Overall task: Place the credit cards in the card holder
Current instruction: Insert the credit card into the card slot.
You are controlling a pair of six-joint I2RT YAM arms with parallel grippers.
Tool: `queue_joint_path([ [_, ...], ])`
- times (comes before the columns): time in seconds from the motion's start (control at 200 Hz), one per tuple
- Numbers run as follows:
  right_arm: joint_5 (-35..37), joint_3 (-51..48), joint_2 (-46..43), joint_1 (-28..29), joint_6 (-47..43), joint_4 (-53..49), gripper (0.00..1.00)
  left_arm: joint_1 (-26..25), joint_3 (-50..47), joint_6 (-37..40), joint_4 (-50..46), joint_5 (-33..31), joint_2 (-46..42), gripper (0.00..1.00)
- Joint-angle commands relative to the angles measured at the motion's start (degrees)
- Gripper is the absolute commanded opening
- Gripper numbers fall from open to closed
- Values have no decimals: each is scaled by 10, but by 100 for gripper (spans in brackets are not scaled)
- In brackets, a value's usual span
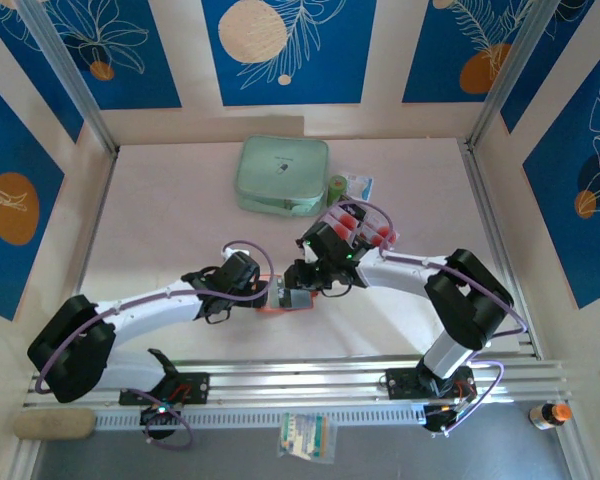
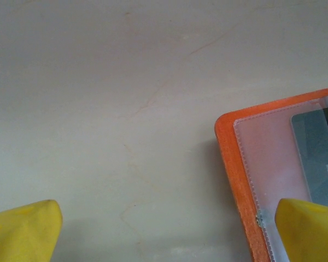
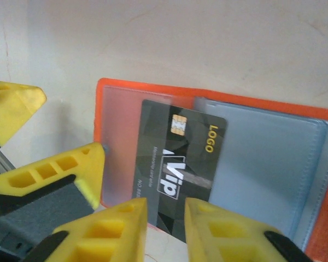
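While the left hand (image 2: pixel 167 219) stands spread as wide as it goes, it grips nothing. Its left yellow finger hangs over the bare surface (image 2: pixel 126 109), and its right finger touches the near left corner of the card holder (image 2: pixel 229 158).

The orange-red holder lies unfolded and flat on the surface between the two hands, toward the near middle of the surface. It has a frosted clear pocket on its left leaf and grey-blue pockets on its right.

A dark credit card (image 3: pixel 180 158), with a gold chip and the words "Vip" and "LOGO", lies slanted across the clear pocket and the edge of the grey ones. Its near end juts past the holder's edge.

Over that jutting end sits the right hand (image 3: pixel 165 208), its fingers a narrow gap apart with the card showing between them. The card is wider than the gap, so it is not clamped; whether the fingers touch it I cannot tell.

In the top view, pale credit cards (image 1: pixel 372 232) with red marks lie further right, beyond the right wrist.
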Motion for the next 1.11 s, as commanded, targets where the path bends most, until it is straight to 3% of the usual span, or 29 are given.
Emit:
queue_joint_path([
  [0.0, -11, 29, 27, 10, -27, -36, 20, -5, -13, -15, -13, -17, 4, 100],
  [0.33, 4, 52, 87, 17, -35, -46, 7, -4, -15, -15, -8, -25, 36, 100],
  [0.695, -17, 99, 139, 40, -18, -46, 3, -4, -6, -10, -1, -18, 39, 100],
  [1.1, -13, 74, 60, 26, -11, -57, 3, 10, 10, -22, -36, -21, -19, 100],
])
